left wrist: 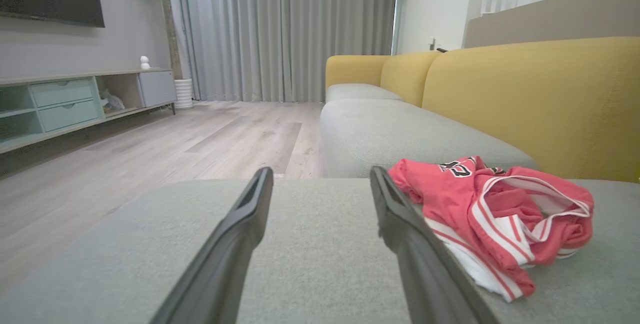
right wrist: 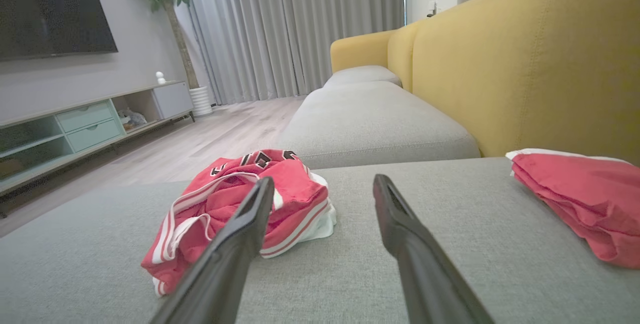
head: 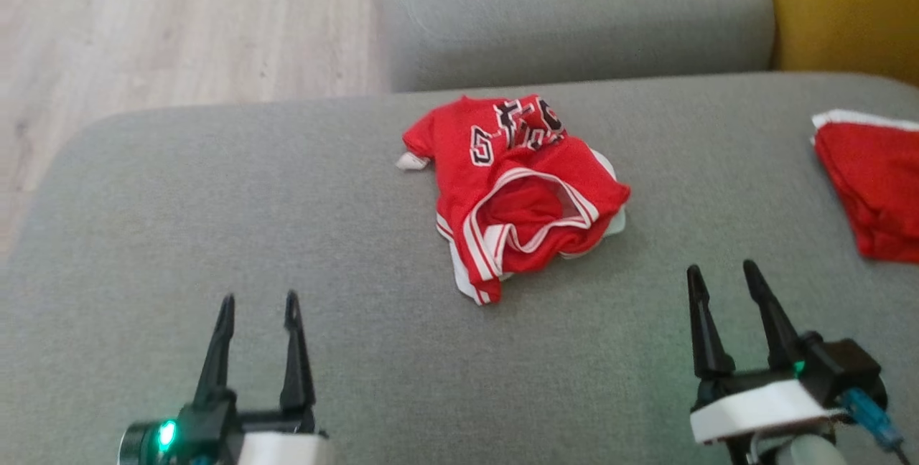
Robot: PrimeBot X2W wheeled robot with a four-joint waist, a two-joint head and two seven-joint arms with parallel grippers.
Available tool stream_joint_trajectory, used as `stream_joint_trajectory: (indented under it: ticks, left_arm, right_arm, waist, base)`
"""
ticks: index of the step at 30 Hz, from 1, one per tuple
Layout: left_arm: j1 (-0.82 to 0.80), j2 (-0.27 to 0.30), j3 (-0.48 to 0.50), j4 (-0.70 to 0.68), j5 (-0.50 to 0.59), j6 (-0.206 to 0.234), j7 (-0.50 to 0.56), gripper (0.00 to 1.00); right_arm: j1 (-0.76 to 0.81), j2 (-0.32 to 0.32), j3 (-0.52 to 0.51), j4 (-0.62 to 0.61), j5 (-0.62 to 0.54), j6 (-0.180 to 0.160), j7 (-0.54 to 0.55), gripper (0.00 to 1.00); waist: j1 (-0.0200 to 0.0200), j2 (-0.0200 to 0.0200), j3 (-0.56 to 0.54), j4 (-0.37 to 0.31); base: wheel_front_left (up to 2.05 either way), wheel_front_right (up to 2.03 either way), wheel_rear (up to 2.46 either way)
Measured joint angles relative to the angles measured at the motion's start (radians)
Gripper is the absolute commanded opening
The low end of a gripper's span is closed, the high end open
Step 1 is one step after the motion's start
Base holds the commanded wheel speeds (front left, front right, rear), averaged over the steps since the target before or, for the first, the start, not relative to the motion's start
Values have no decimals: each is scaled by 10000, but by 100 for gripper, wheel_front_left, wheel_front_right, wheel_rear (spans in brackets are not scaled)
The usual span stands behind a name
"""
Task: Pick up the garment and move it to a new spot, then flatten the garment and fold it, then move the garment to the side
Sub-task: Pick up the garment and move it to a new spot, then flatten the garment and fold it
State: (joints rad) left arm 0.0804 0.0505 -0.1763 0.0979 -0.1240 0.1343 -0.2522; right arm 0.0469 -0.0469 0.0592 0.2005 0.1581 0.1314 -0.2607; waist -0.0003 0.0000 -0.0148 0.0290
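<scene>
I see my left claw (head: 260,298) and right claw (head: 721,268) both spread open and empty above the sofa (head: 215,199), with the red jersey (head: 517,185) lying crumpled ahead between them, so flattening, folding and setting it aside are all left to do.

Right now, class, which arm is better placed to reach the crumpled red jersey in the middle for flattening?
Right, probably: the open right tool sits further forward and closer to the jersey than the open left tool, though the jersey lies between them.
</scene>
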Motion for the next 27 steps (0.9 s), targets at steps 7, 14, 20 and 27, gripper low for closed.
stream_joint_trajectory:
  ticks: [7,14,20,27]
  left_arm:
    - [512,4,161,-12,-8,25,0,100]
    - [513,4,159,8,109,-125,0,100]
    - [514,4,159,90,205,-211,0,100]
    - [515,4,159,151,211,-299,0,100]
  right_arm:
    - [549,4,65,71,-29,0,2,100]
    - [611,10,63,215,-90,0,12,100]
    - [616,10,65,215,-98,0,12,100]
    - [616,10,77,215,-98,0,12,100]
  waist:
    - [0,0,-464,362]
    - [2,0,-624,458]
    - [3,0,-681,421]
    - [3,0,-684,377]
  base:
    - [0,0,0]
    - [0,0,0]
    - [0,0,0]
    - [0,0,0]
